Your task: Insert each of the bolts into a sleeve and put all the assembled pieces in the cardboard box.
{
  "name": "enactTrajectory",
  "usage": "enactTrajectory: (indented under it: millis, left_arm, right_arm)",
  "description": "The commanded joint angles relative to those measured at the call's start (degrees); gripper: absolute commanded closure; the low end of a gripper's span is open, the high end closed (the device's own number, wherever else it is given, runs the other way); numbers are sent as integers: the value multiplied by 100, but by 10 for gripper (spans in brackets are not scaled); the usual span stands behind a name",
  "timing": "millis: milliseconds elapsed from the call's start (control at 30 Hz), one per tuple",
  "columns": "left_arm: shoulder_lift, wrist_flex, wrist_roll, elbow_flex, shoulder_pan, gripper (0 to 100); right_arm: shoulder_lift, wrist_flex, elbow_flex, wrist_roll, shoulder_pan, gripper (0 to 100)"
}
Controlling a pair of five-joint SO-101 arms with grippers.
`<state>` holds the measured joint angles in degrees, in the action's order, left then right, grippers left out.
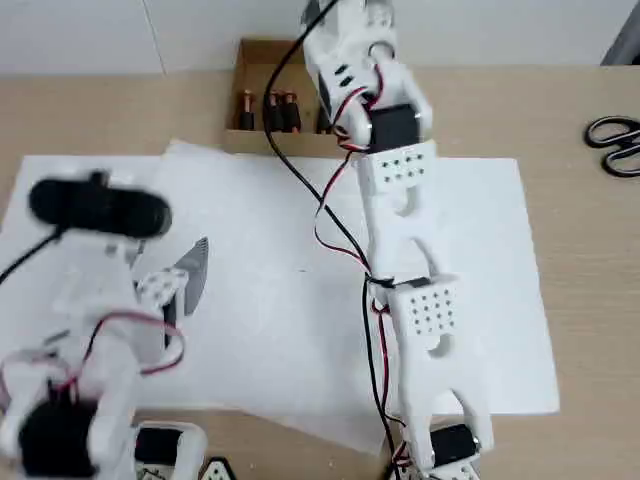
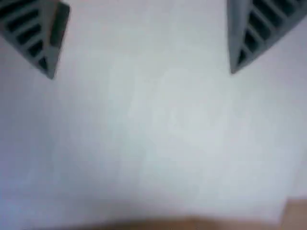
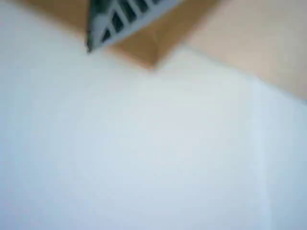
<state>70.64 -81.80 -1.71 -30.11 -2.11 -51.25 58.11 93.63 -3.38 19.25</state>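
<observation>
The cardboard box (image 1: 252,140) sits at the far edge of the table, and several dark sleeves with copper bolts (image 1: 268,110) stand inside it. My right arm (image 1: 400,170) stretches from the near edge to the box, its head over the box's right part. In the right wrist view my right gripper (image 3: 120,19) hangs by a corner of the cardboard box (image 3: 144,48) above white paper. My left gripper (image 2: 141,72) is open over bare paper with nothing between its fingers. In the high view the left gripper (image 1: 185,285) is at the near left.
Overlapping white paper sheets (image 1: 280,300) cover the middle of the wooden table (image 1: 100,110). Black scissors (image 1: 615,140) lie at the far right edge. Red and black cables (image 1: 330,215) run along the right arm.
</observation>
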Motion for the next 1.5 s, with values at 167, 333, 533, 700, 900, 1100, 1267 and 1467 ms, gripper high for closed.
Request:
enactTrajectory:
  millis: [167, 333, 533, 700, 900, 1100, 1267, 1467]
  left_arm:
    - [1881, 167, -44, -514, 0, 778]
    - [2716, 176, -44, -1385, 0, 777]
    - [3349, 176, -44, -2105, 0, 777]
    - [3367, 176, -26, -2387, -26, 778]
    - [3367, 176, -9, -2633, -9, 778]
    - [3367, 176, -9, -3169, -26, 778]
    - [3367, 176, -9, -3292, -26, 778]
    - [3367, 440, -35, -3846, -35, 777]
  right_arm:
    - [3046, 3442, 281, -79, 233, 741]
    - [4198, 3881, 149, -79, -154, 742]
    - [5912, 3925, -2171, -79, -1077, 742]
    - [8251, 3881, -5662, -62, -1200, 742]
    - [10976, 3644, -9688, -44, -1226, 742]
    - [13376, 2844, -13046, -44, -1367, 742]
    - [14747, 2167, -15015, -53, -2009, 742]
    - [15556, 1684, -16782, -53, -2097, 742]
